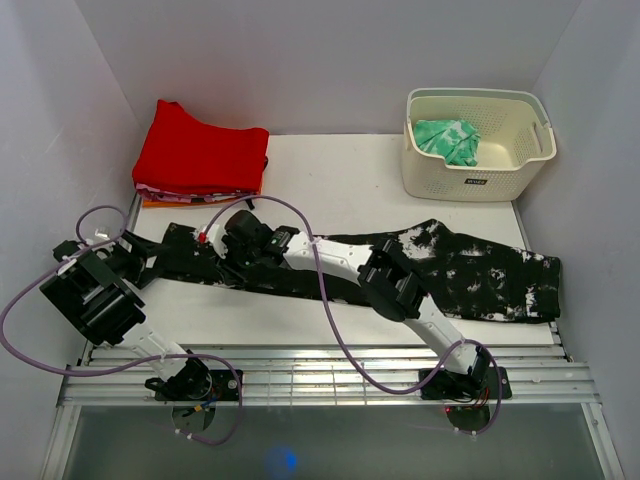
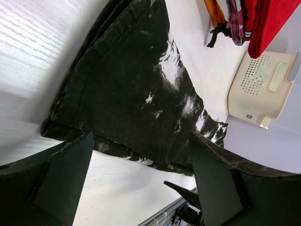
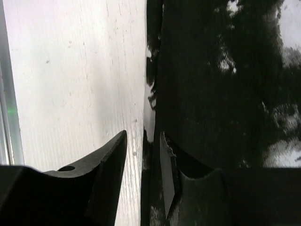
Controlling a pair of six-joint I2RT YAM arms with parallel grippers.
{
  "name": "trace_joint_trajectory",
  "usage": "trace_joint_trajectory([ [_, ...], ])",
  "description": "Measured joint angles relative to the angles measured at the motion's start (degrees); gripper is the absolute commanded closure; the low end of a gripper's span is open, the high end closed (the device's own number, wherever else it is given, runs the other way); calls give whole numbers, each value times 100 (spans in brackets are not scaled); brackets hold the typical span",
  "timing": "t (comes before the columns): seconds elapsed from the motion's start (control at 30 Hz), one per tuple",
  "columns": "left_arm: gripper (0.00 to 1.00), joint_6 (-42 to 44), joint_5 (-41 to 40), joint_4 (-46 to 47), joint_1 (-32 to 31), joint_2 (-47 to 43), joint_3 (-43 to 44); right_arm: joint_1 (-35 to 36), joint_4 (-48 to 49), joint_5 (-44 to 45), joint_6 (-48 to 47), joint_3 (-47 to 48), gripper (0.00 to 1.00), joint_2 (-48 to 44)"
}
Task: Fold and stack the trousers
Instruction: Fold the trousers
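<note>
The trousers [image 1: 470, 275], black with white splatter, lie stretched across the table from left to right. My left gripper [image 1: 140, 258] is at their left end and stands wide open. In the left wrist view that cloth end [image 2: 131, 89] lies ahead of and between the left gripper [image 2: 141, 139] fingers, ungripped. My right arm reaches leftward over the trousers, and its gripper [image 1: 222, 245] is low over their left part. In the right wrist view the right gripper [image 3: 143, 136] is partly open astride the trousers' edge [image 3: 153, 94]. One finger is over bare table, the other over the cloth.
A stack of folded garments with a red one [image 1: 195, 155] on top sits at the back left. A cream basket [image 1: 478, 175] holding green patterned cloth [image 1: 448, 140] stands at the back right. Metal rails [image 1: 320, 370] run along the front edge. Walls close in both sides.
</note>
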Motion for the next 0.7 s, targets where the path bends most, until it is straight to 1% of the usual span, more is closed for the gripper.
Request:
trace_joint_trajectory([
  [0.23, 8, -168, 76, 118, -20, 11, 98, 85, 629, 52, 157, 46, 60, 328],
  [0.53, 8, -170, -184, 142, -28, 127, 87, 118, 1123, 181, 282, 293, 60, 675],
  [0.7, 8, -103, -203, 116, -28, 125, 48, 120, 1270, 188, 280, 372, 66, 748],
])
